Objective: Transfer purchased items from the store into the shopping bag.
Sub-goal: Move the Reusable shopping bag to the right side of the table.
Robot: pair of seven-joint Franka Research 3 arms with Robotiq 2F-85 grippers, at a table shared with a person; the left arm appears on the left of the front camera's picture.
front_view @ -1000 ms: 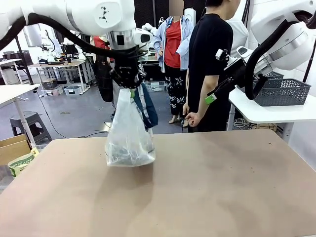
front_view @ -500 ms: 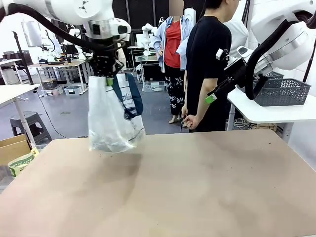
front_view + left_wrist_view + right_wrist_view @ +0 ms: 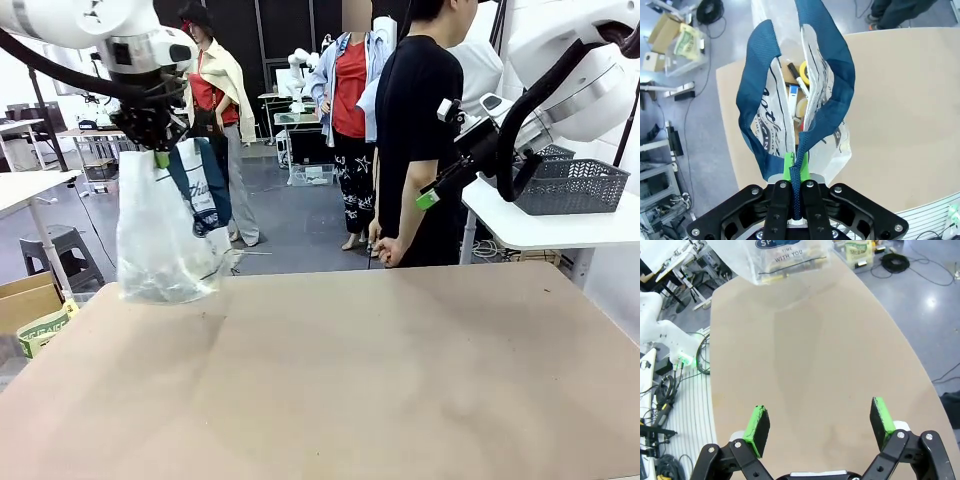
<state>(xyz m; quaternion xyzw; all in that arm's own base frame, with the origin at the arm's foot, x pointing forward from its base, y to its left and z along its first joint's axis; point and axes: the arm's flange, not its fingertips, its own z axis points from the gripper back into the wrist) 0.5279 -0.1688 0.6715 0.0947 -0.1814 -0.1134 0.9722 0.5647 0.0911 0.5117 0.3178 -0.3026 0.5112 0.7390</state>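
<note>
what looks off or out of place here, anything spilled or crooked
Nothing has spilled. The shopping bag hangs clear of the table from the left gripper, which pinches just one navy strap, so it tilts. The purchased items sit inside. The right gripper is open.

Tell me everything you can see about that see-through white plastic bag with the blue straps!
The translucent white plastic shopping bag has navy blue strap handles and navy lettering. It hangs in the air over the brown table's left far corner, its bottom sagging. The left gripper pinches one strap from above. Its mouth gapes open, showing small goods inside: a marker, a yellow roll, little packs.
</note>
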